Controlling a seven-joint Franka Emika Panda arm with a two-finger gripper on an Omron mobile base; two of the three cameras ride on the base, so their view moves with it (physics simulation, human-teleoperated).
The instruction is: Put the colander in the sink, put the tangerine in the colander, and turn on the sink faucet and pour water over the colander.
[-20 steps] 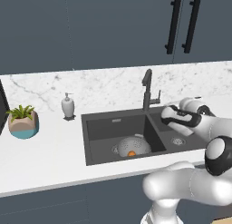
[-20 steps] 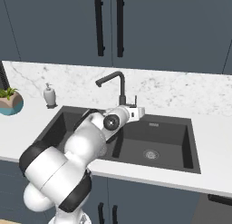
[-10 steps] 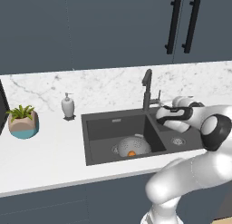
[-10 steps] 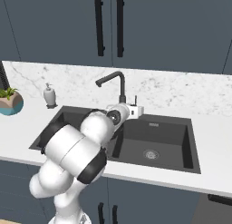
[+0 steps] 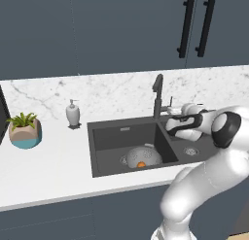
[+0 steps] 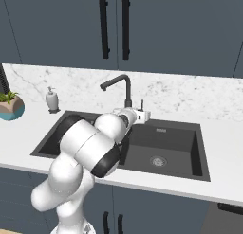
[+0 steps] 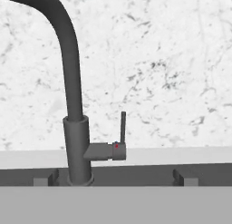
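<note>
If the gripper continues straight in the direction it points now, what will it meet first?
Most likely the sink faucet: in the hand view its upright body and side lever sit just ahead, near the centre. Behind them is the marble backsplash. Whether the lever or the body comes first is unclear, since depth is hard to judge.

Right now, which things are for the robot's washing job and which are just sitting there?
For the job:
colander
tangerine, inside the colander
sink
sink faucet, with its side lever
end effector, near the faucet

Just sitting there:
soap dispenser
potted plant
cabinet handles
</note>
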